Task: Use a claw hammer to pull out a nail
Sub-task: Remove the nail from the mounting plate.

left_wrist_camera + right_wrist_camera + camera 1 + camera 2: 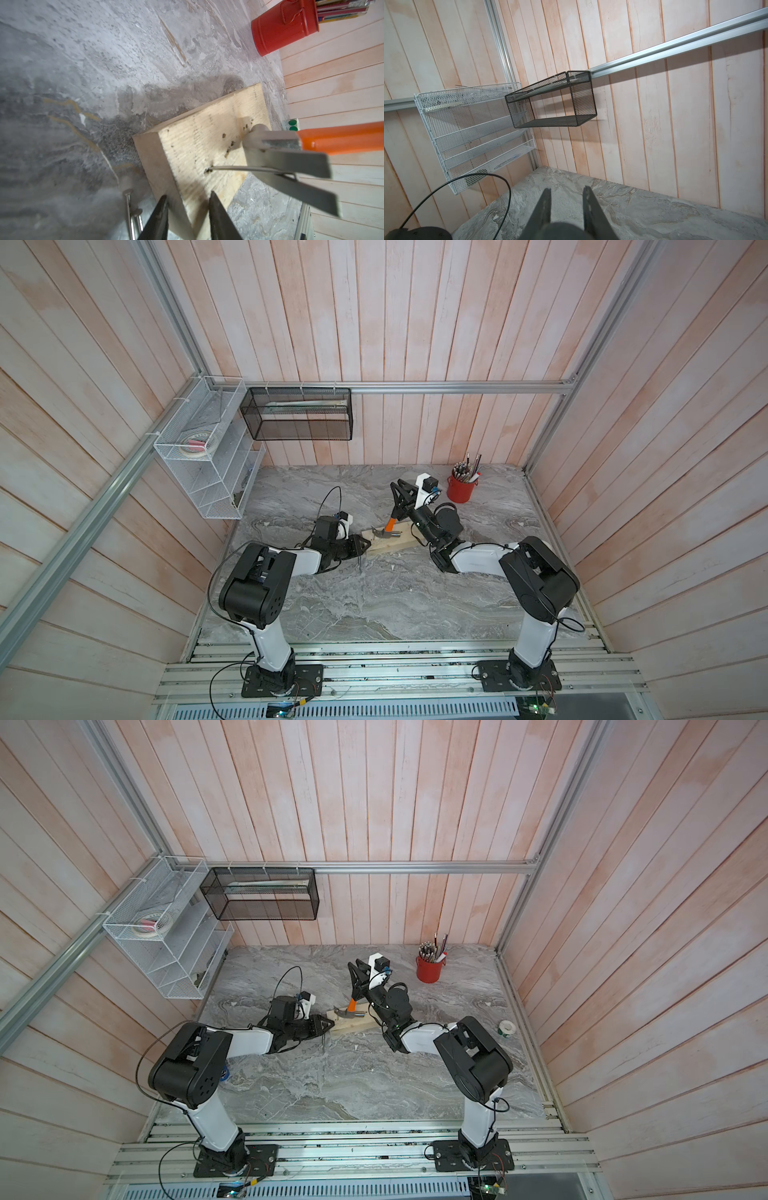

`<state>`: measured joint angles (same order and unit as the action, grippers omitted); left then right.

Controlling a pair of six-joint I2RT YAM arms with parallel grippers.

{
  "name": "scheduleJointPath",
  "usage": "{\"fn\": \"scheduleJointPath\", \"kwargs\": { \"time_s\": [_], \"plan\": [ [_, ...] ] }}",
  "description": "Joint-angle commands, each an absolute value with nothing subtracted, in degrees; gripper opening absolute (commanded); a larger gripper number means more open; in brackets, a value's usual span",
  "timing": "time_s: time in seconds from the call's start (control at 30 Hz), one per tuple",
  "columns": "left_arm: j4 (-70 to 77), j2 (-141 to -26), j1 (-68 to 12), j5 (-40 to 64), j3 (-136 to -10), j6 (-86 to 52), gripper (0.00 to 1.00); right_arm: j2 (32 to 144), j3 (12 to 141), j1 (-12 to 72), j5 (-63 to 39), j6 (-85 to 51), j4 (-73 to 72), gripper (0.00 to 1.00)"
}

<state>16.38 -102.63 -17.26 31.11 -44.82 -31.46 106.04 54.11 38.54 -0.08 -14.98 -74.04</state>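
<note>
So this one looks like it's well into the pull, not the setup. The wood block (197, 141) sits around the middle of the table (83, 62), between the two arms. The left gripper (188, 195) is clamped on the block's left end, one finger on each side, pinning it down.

The claw hammer (274, 143) is on top of the block. In a top view its steel head (380, 533) rests on the wood and the orange shaft tilts up and away toward the far side. The right gripper (566, 191) is closed around the black lower handle. Its wrist view only shows a dark rounded bit at the base of the fingers, but both top views show the handle running up into that pincer.

The nail (245, 168) is caught in the slot of the claw. A long, slightly bowed stretch of shank is out in the open, and only the tip end sits in its hole. I'd call that most of the way out.

What's left, as far as I can judge, is a bit more levering or a lift to free the tip, then getting the hammer clear. Two loose nails (129, 209) lie on the table just left of the block, and the wood has several empty holes in it.
</note>
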Motion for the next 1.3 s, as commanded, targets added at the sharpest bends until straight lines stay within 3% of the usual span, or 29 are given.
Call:
{"fn": "scheduleJointPath", "kwargs": {
  "time_s": [0.0, 0.93, 1.27],
  "plan": [
    [14.2, -104.8, -17.6, 30.2, -45.3, -30.1, 0.34, 105.6, 52.5, 38.2, -1.0, -21.2, -76.8, 0.00],
    [12.8, -105.1, -17.6, 29.6, -45.0, -29.1, 0.34, 104.2, 41.4, 34.9, 4.1, -27.1, -94.0, 0.00],
    [14.5, -96.5, -17.6, 31.5, -42.6, -25.8, 0.34, 98.9, 44.7, 34.1, 3.1, -24.7, -87.2, 0.00]
  ]
}}
